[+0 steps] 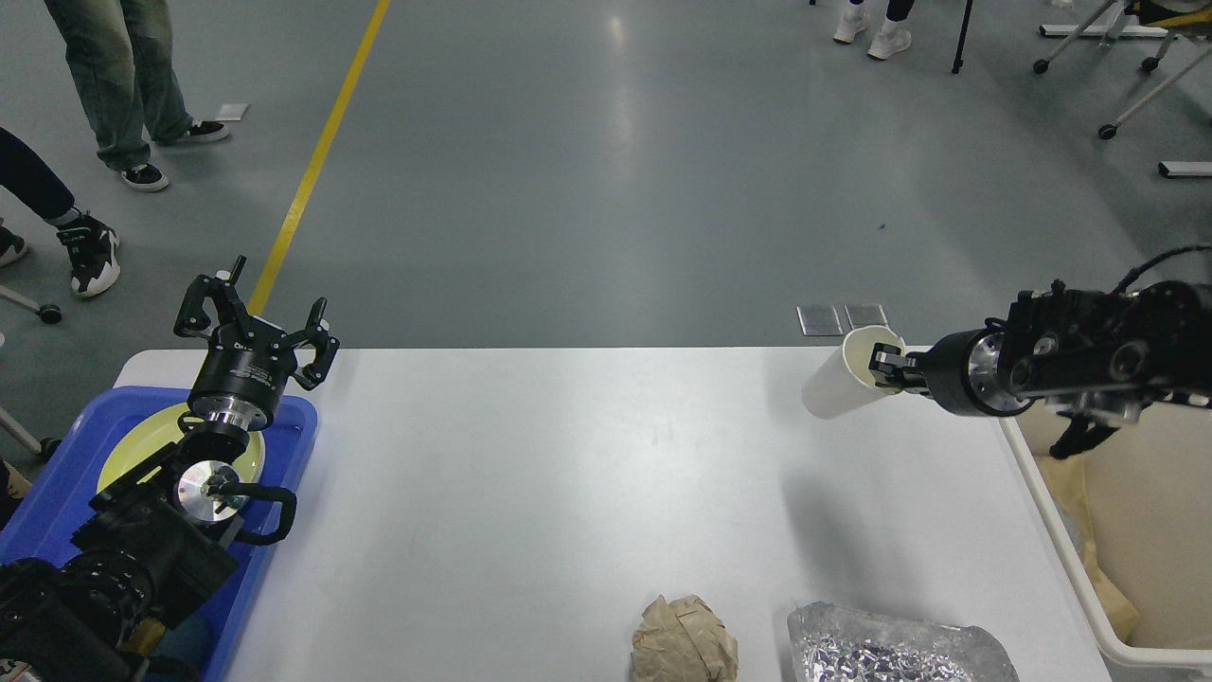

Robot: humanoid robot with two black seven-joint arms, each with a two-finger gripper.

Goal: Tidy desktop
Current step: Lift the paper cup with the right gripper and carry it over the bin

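The white desktop fills the lower middle of the head view. My right gripper is shut on the rim of a white paper cup and holds it tilted, well above the desktop's far right part. A crumpled brown paper ball and a crumpled foil sheet lie at the desktop's near edge. My left gripper is open and empty, raised above the far end of the blue tray.
The blue tray at the left holds a pale yellow plate. A beige bin with brown paper inside stands off the desktop's right edge. People's legs stand on the floor at the far left.
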